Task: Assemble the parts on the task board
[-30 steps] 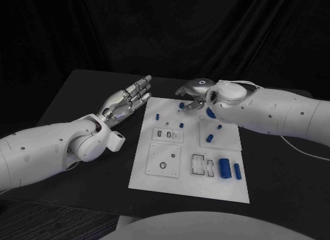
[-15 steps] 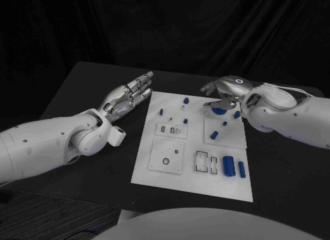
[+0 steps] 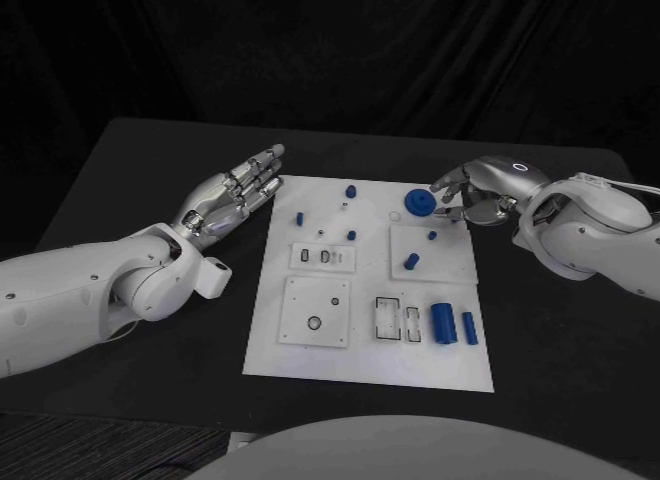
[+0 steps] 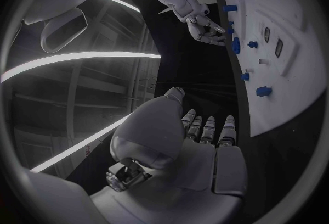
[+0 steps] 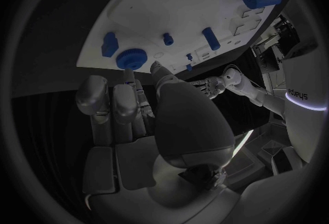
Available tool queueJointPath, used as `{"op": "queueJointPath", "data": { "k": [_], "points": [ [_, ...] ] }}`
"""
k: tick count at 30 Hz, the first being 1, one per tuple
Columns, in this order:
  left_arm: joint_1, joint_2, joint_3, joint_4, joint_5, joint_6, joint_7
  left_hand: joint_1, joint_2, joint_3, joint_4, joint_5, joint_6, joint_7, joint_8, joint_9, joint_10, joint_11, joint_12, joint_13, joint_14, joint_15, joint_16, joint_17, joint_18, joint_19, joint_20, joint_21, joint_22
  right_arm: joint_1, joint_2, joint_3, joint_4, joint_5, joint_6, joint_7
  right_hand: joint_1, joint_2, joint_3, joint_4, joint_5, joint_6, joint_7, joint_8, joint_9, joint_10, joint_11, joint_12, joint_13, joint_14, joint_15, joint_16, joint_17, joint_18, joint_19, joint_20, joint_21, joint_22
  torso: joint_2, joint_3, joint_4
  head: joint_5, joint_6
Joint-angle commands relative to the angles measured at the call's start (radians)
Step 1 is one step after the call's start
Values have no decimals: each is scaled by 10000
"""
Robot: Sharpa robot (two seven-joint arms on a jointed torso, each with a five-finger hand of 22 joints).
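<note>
We've got the right hand point(image 3: 472, 196) hovering just off the far right corner of the task board point(image 3: 362, 355), fingers curled in, and as far as we can see nothing is pinched between them. Right beside those fingertips sits the round blue disc point(image 3: 418, 203), on the board near its far edge. The left hand point(image 3: 232, 195) waits flat and spread along the board's left edge, holding nothing.

Further in from the disc we spot small blue pegs point(image 3: 350, 236) dotted about, a short cylinder point(image 3: 411, 263) on a raised plate, and two larger blue cylinders point(image 3: 444, 323) lying at the near right.

Our read: the disc is the next pick. To do it well, we'd spread the fingers first, come down over the disc from above, and pinch its rim evenly so it lifts level, without nudging the pegs close by.
</note>
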Motion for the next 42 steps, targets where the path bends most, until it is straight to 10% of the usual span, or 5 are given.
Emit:
{"op": "queueJointPath", "data": {
  "k": [1, 9, 17, 29, 42],
  "points": [
    [78, -114, 12, 126, -9, -214, 849, 1, -125, -9, 43, 73, 99, 29, 52, 18, 1, 61, -66, -17, -4, 3, -36, -17, 170, 26, -70, -33, -16, 38, -193, 9, 180, 90, -668, -223, 88, -57, 14, -24, 61, 128, -58, -56, 3, 676, -198, 603, 295, -8, -77, 7, -59, -47, 6, -27, -56, 33, 113, 70, -99, -134, 0],
    [362, -391, 12, 367, -9, -367, 852, 20, -155, -19, 39, 132, 156, 56, 67, 23, 1, 87, -66, -17, -4, 4, -36, -17, 169, 26, -80, -33, -16, 143, -499, 8, 419, 92, -1251, -131, 142, -162, -178, 88, -31, -529, -244, -144, -51, -2034, -474, 7847, 6487, -822, -249, -874, -1089, 210, -933, -185, -1865, -729, 94, 59, -103, -371, 0],
    [567, -617, 11, 574, -10, -537, 874, 32, -196, -53, 55, 226, 204, 69, 77, 25, 1, 114, -66, -17, -4, -28, -36, -17, 170, 26, -109, -33, -16, 363, -617, 8, 621, 92, -1670, -213, -149, -155, -460, 353, -48, -66, -468, -88, 45, 4460, -733, 13654, 14454, 1120, -437, 3138, 4483, -382, 714, -369, 1069, 1650, 70, 55, -74, -563, 10],
    [732, -482, 10, 372, -8, -422, 774, 36, -185, -55, 68, 228, 159, 73, 61, 15, 1, 135, -66, -17, -4, -19, -36, -17, 170, 26, -114, -33, -16, 711, -89, 8, 208, 92, 555, -1542, -783, -353, -799, 632, -248, 354, -526, -35, 301, 4830, -804, 13798, 14765, 1504, -504, 3696, 5366, -896, 1982, -446, 3409, 3216, 58, 60, -51, -707, 213],
    [742, -356, 9, 240, -8, -238, 722, 52, -153, -38, 73, 197, 123, 86, 46, 7, 1, 166, -66, -17, -4, 0, -36, -17, 167, 26, -101, -33, -16, 699, 825, 8, -551, -708, 1203, -2049, -651, -785, -642, 560, -330, 636, -456, 73, 714, 4830, -758, 13798, 14765, 1504, -472, 3696, 5366, -998, 2242, -417, 3810, 3439, 47, 65, -25, -692, 497]
  ]
}}
